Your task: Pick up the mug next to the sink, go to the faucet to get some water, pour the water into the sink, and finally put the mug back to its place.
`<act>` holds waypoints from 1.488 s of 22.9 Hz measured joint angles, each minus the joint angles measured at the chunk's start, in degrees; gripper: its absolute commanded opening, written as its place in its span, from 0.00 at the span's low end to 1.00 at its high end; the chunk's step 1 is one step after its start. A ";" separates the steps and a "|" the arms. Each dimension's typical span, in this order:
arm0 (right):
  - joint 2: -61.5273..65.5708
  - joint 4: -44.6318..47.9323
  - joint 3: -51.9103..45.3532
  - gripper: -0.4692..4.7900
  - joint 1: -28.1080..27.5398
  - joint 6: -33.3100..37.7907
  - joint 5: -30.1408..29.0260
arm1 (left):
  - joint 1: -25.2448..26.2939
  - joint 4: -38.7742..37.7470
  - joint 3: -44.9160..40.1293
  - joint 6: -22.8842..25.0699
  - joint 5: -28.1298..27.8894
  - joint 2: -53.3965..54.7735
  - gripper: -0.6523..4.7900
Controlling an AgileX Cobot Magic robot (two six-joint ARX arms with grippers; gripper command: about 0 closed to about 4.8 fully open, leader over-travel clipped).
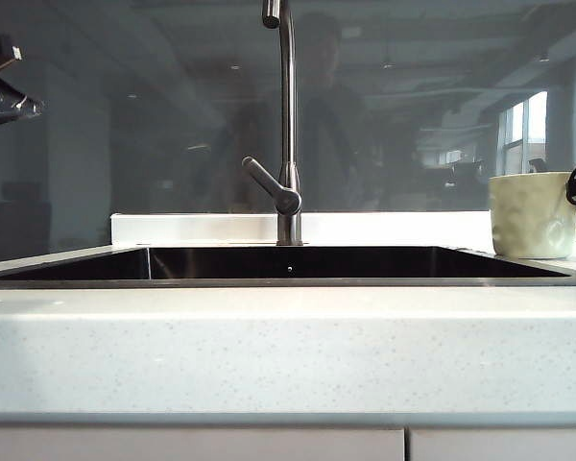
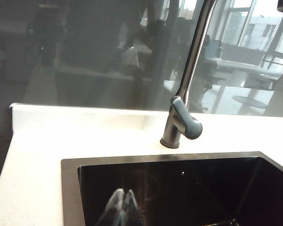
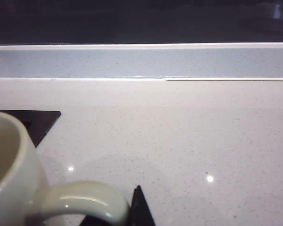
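Mug handle half-hides right gripper, jaw state unclear; left gripper closed, empty, over sink.

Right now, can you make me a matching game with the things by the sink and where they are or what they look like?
Things:
1. mug
2. sink
3. faucet
4. left gripper

Descriptions:
A. tall, thin and silvery, behind the basin
B. fingers together, above the dark basin
C. cream, standing on the counter at the right end, its handle at the right gripper
D. black and shiny, set into the pale counter

Pairs: 1-C, 2-D, 3-A, 4-B
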 measured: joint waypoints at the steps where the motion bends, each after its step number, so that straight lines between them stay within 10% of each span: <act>1: 0.02 0.15 0.00 0.08 0.00 0.00 0.00 | 0.00 0.09 0.09 -0.02 0.00 0.55 0.11; 8: -3.26 -2.34 1.81 0.08 1.55 5.79 0.63 | 0.04 1.53 9.88 0.00 3.26 13.46 0.11; 13: -6.93 -18.88 15.69 0.08 14.34 9.20 -3.23 | -3.34 5.03 32.24 -0.20 14.80 35.93 0.17; 15: -6.64 -26.21 19.98 0.08 19.21 9.16 -3.19 | -5.35 4.92 42.12 -0.63 15.96 44.17 0.35; 23: -1.22 -35.91 39.65 0.08 31.89 8.76 5.40 | -8.07 -0.61 79.36 -12.11 16.70 70.55 0.47; 34: 4.44 -40.92 50.58 0.08 34.60 8.46 6.60 | -12.26 -5.40 94.47 -10.45 15.23 74.34 0.47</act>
